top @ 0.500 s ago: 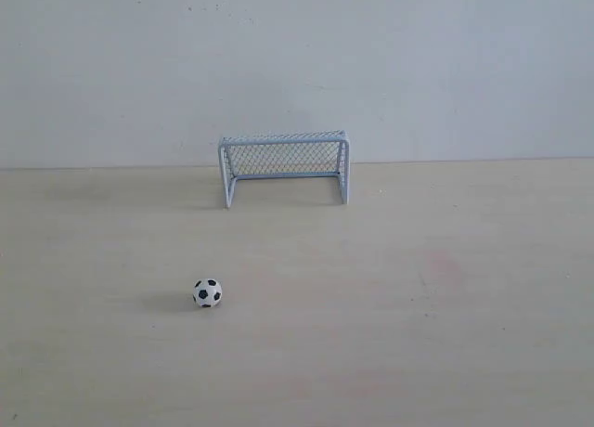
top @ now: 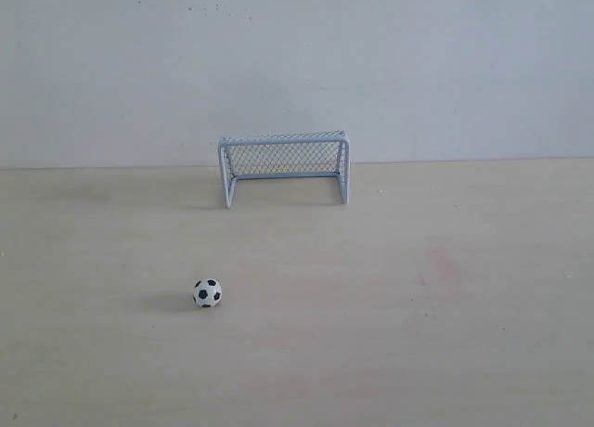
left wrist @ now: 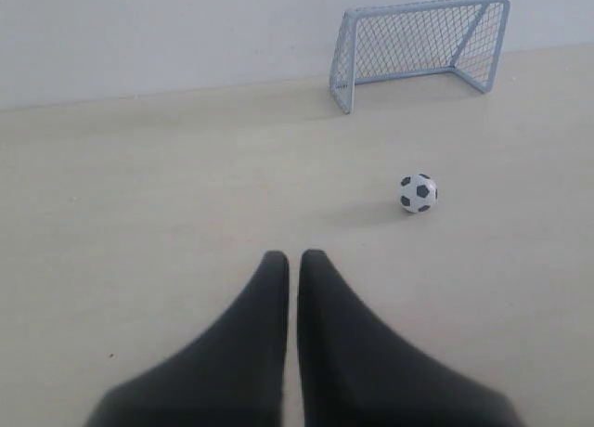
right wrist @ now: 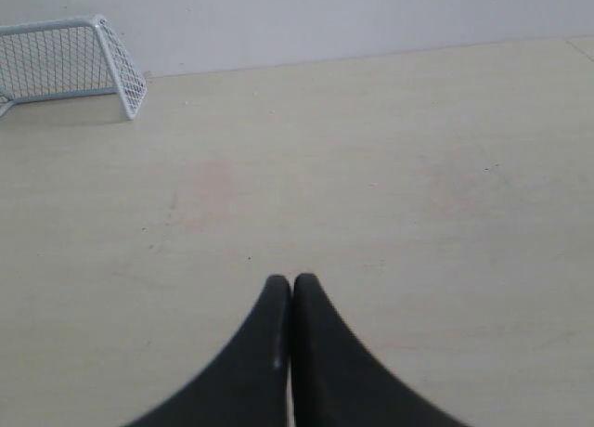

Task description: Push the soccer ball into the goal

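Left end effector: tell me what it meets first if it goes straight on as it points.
Nothing on the table, as far as shown: the left end effector aims past the soccer ball and the goal, probably toward the wall.

No lettering, label, brand mark, number or sign could be read in any view. None was made out on the soccer ball (top: 208,292), the goal (top: 284,141), the tabletop (top: 418,353) or the wall (top: 371,65).
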`<state>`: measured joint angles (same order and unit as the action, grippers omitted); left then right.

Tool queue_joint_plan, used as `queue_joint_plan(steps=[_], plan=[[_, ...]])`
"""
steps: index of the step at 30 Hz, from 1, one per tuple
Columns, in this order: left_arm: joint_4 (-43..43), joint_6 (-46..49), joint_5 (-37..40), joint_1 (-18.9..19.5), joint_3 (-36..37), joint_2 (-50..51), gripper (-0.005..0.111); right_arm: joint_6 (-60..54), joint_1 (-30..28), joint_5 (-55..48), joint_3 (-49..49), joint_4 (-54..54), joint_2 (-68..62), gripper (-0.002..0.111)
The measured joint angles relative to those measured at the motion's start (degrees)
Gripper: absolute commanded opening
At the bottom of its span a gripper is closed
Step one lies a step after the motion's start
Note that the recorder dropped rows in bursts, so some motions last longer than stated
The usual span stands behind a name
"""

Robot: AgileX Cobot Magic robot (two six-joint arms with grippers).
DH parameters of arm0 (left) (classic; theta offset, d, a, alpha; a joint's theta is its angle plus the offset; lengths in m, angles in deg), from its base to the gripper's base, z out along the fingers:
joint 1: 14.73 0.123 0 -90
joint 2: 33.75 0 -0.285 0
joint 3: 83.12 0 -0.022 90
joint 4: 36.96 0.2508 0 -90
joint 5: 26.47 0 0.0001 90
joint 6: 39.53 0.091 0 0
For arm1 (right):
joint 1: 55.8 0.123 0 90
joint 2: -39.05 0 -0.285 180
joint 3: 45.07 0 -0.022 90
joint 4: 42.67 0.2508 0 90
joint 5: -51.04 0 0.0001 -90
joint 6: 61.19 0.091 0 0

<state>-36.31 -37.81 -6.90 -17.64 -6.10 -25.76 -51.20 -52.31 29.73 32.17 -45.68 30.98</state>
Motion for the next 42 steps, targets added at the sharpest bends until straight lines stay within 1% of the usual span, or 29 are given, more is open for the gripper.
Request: queue_joint_plan(steps=[3, 5, 7, 9, 11, 14, 19, 24, 26, 28, 31, 33, 36, 38, 41, 42], plan=[[-1.1, -0.6, -0.9, 0.0, 0.0, 0.0, 0.004, 0.0, 0.0, 0.0, 0.0, 0.0, 0.0, 0.0], [-4.5, -1.0, -1.9, 0.0, -1.2, 0.0, 0.004, 0.0, 0.0, 0.0, 0.0, 0.0, 0.0, 0.0], [-8.9, -1.1, -1.9, 0.0, -7.5, -0.1, 0.004, 0.0, 0.0, 0.0, 0.0, 0.0, 0.0, 0.0], [-10.9, -1.2, -0.1, 0.0, -14.5, -0.2, 0.004, 0.0, 0.0, 0.0, 0.0, 0.0, 0.0, 0.0], [-11.4, -1.2, 2.4, 0.0, -20.4, -0.2, 0.004, 0.0, 0.0, 0.0, 0.0, 0.0, 0.0, 0.0], [-11.6, -1.2, 4.3, 0.0, -26.4, -0.2, 0.004, 0.0, 0.0, 0.0, 0.0, 0.0, 0.0, 0.0], [-12.1, -1.7, 2.7, 0.0, -28.6, -0.3, 0.004, 0.0, 0.0, 0.0, 0.0, 0.0, 0.0, 0.0], [-16.8, -2.9, 1.0, 0.0, -28.9, -0.3, 0.004, 0.0, 0.0, 0.0, 0.0, 0.0, 0.0, 0.0], [-17.7, -2.9, 1.0, 0.0, -30.4, 1.3, 0.004, 0.0, 0.0, 0.0, 0.0, 0.0, 0.0, 0.0], [-18.6, -1.7, 1.0, -0.2, -33.3, 5.2, 0.004, 0.0, 0.0, 0.0, 0.0, 0.0, 0.0, 0.0], [-20.1, 4.5, 4.2, -1.1, -39.9, 14.8, 0.004, 0.0, 0.0, 0.0, 0.0, 0.0, 0.0, 0.0], [-20.8, 10.5, 8.9, -1.7, -45.6, 22.2, 0.004, 0.0, 0.0, 0.0, 0.0, 0.0, 0.0, 0.0], [-21.6, 22.7, 18.9, -2.2, -56.5, 35.6, 0.004, 0.0, 0.0, 0.0, 0.0, 0.0, 0.0, 0.0], [-21.6, 33.0, 28.5, -2.2, -63.3, 44.3, 0.004, 0.0, 0.0, 0.0, 0.0, 0.0, 0.0, 0.0], [-21.0, 47.4, 40.5, -2.3, -70.6, 55.0, 0.004, 0.0, 0.0, 0.0, 0.0, 0.0, 0.0, 0.0], [-20.1, 52.0, 43.1, -2.4, -72.2, 58.3, 0.004, 0.0, 0.0, 0.0, 0.0, 0.0, 0.0, 0.0]])
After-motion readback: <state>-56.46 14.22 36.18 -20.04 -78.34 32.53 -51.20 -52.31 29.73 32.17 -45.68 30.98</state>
